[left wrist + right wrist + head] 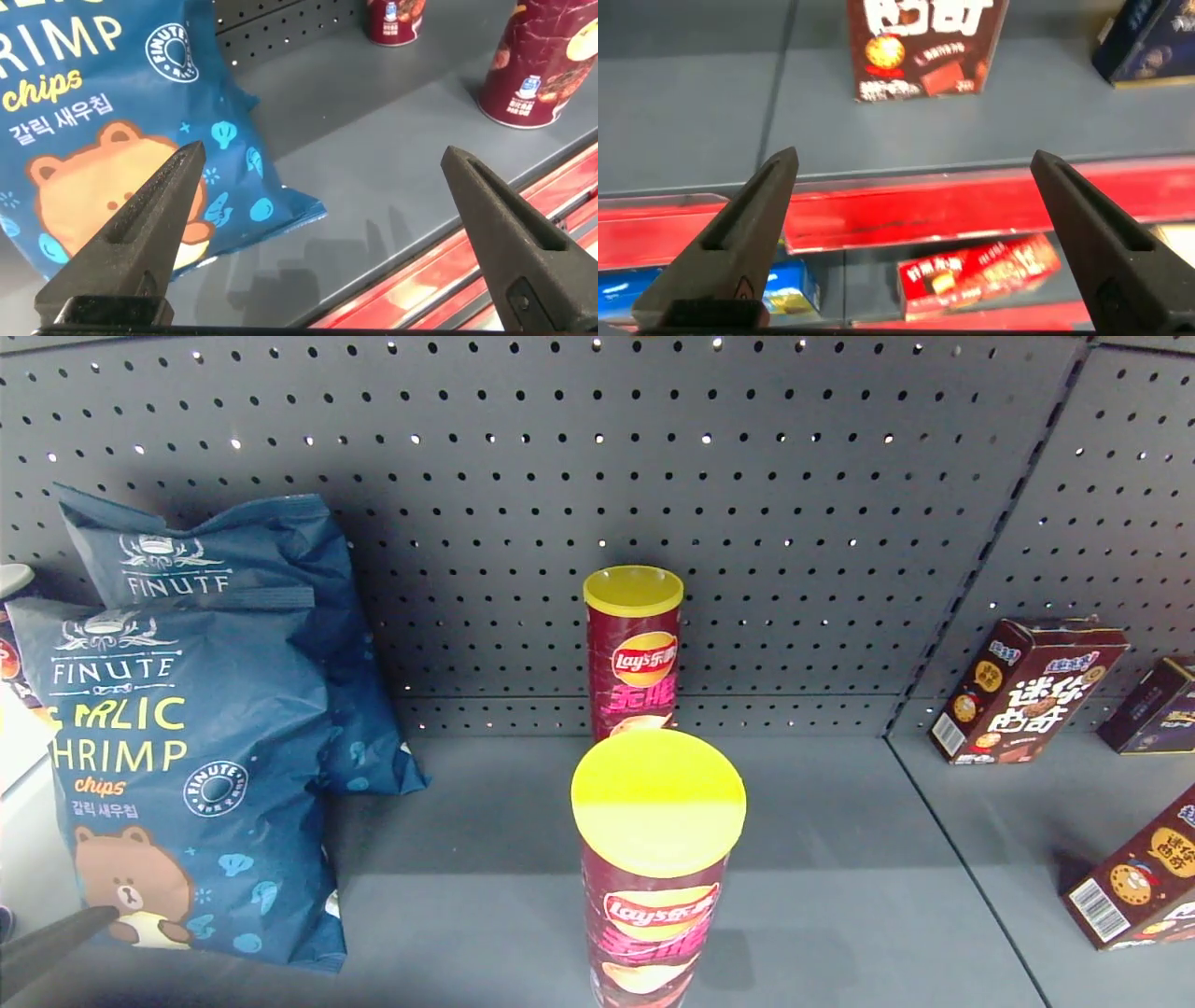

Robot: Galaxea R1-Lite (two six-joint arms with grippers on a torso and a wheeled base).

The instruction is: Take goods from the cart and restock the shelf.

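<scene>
Head view, lower centre: the front chip can (656, 896) is seen standing on the shelf (840, 896). The jaws of the left gripper (322, 154) and right gripper (912, 157) are spread wide and empty. The tall can could be toppled if brushed.

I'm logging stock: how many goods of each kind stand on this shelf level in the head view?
Blue chip bags: 2
Red chip cans: 2
Brown cookie boxes: 2
Dark blue box: 1
White-lidded container: 1
Total: 8
</scene>
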